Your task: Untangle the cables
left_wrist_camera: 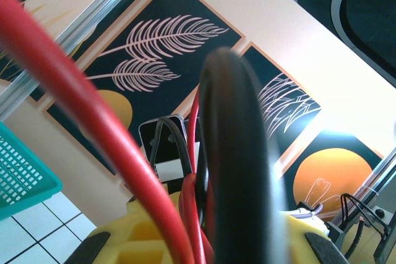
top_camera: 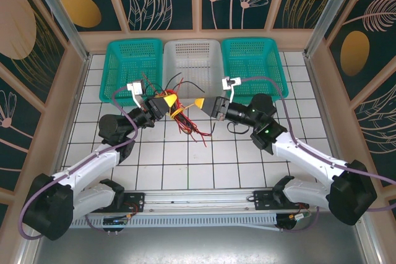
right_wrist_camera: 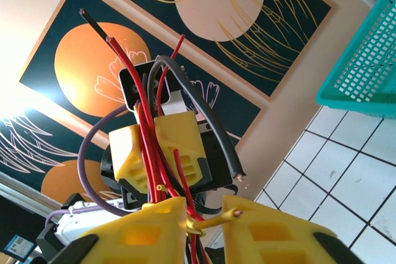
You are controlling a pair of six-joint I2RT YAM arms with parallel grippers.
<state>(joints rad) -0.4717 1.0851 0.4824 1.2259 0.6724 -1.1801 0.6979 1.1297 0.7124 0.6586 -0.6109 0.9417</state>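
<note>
The white tiled desk [top_camera: 185, 165] carries three baskets at its far edge: a left teal basket [top_camera: 131, 60], a white basket [top_camera: 192, 60] and a right teal basket [top_camera: 253, 57]. Both arms reach to the middle, just in front of the white basket, and their tips are near each other. The cables [top_camera: 180, 114] hang there as one red, yellow and black bundle, lifted between the two tips, with loose ends falling to the tiles. The left fingers [top_camera: 168, 99] are clenched on several red strands and a black one; the right wrist view shows this grip clearly. The right fingers [top_camera: 199, 102] stand close around one yellow wire, but I cannot tell if they really pinch it. In my judgement the danger is in the pull: if both arms hold strands of the same knot, moving apart can tighten it. A thin wire can also slip from a weak pinch and drop back into the bundle.
</note>
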